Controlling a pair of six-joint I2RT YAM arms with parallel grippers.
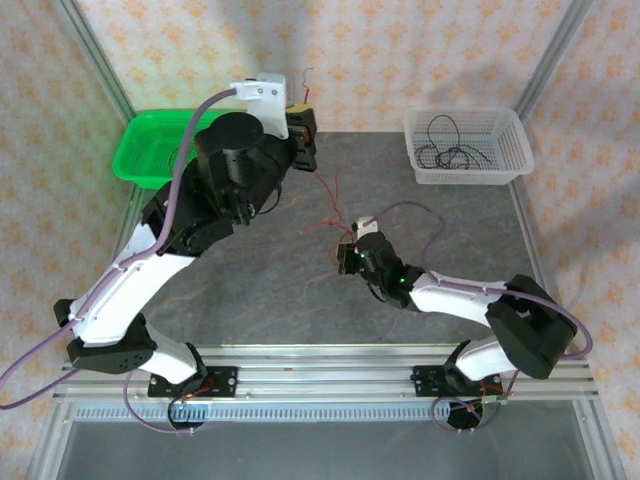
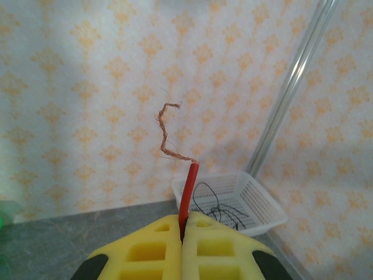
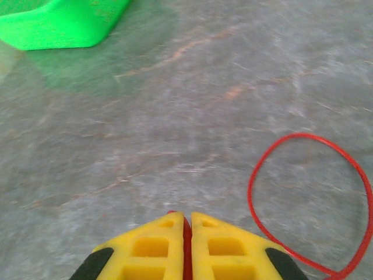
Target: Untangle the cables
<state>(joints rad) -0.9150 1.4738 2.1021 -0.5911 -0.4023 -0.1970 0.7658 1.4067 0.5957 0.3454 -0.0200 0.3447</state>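
Top view: table (image 1: 300, 290) is grey stone-look, fenced by aluminium frame posts (image 1: 100, 55) at the back corners, with patterned wall (image 1: 400, 50) behind. Green tray (image 1: 150, 150) sits back-left, white basket (image 1: 500, 150) back-right, with black cables (image 1: 450, 155) coiled inside it. The middle of the slab is open on both sides of the arms.

Left gripper (image 1: 300, 115) is up high near the back edge. Right gripper (image 1: 347, 256) is low, mid-table. Red cable (image 1: 337, 195) runs between the two, and loose red loops lie on the slab just left of the right gripper.

Left wrist: the wall is ahead and a frame post (image 2: 291, 87) slants up on the right. The white basket (image 2: 250, 195) is below it with black cables (image 2: 218, 207) inside. Left gripper (image 2: 182, 224) has its yellow fingers (image 2: 145, 251) pinched together on the red cable (image 2: 188, 192). A short red stub stands up out of the pinch and ends in a kinked, frayed copper strand (image 2: 166, 131) in free air.

Right wrist: the gripper is close over the table (image 3: 175, 116), with bare slab ahead. A corner of the green tray (image 3: 58, 23) is at far left. Right gripper (image 3: 187, 221) has its fingers (image 3: 151, 248) closed with almost no gap, and a red cable (image 3: 186, 239) shows in the seam. A red loop (image 3: 253, 175) lies flat on the slab just to the right. I can't tell where it joins the clamped part.
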